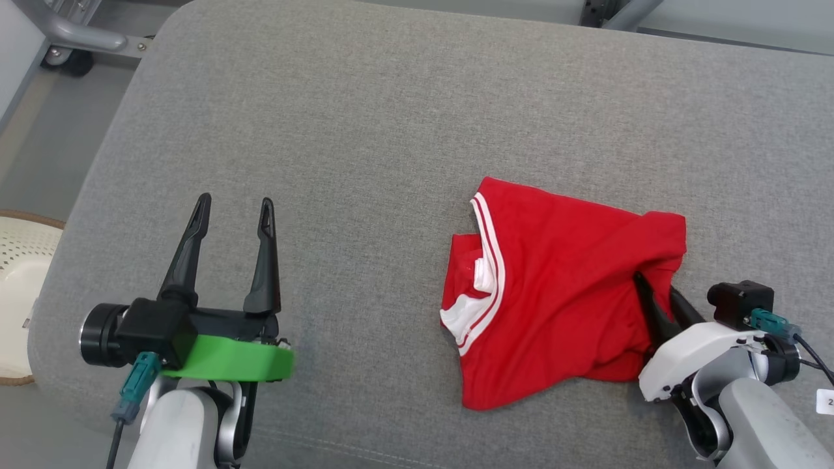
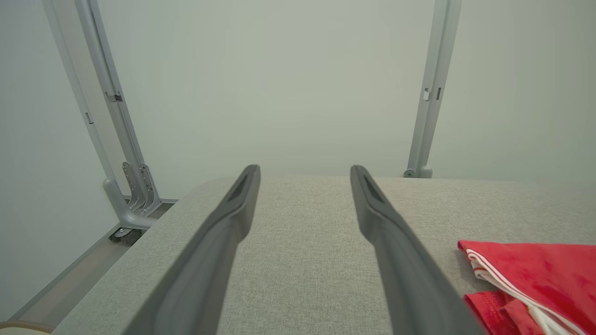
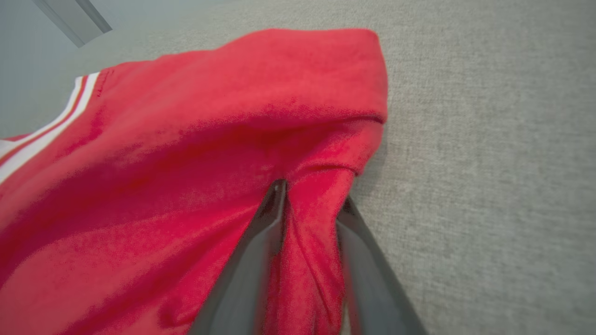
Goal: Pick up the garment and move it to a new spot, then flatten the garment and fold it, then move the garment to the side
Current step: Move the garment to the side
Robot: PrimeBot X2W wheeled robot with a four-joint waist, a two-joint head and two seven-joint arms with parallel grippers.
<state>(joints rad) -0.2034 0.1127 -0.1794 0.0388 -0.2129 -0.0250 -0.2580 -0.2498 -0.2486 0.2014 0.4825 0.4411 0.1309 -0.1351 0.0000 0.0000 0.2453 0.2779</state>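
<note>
A crumpled red garment (image 1: 560,286) with white striped trim lies on the grey padded table (image 1: 391,130), right of centre. My right gripper (image 1: 655,286) is at the garment's near right edge, its two dark fingers pressed on a raised fold of red cloth. The right wrist view shows that fold of the garment (image 3: 186,163) filling the narrow gap of the right gripper (image 3: 314,190). My left gripper (image 1: 236,203) hovers open over bare table to the left, well apart from the cloth. In the left wrist view, the left gripper (image 2: 305,170) is empty, with the garment (image 2: 535,274) at the lower right.
A white perforated basket (image 1: 19,260) stands on the floor beyond the table's left edge. Grey metal frame legs (image 2: 125,186) rise behind the table's far left corner, with a second post (image 2: 430,93) at the far edge. A pale wall backs the table.
</note>
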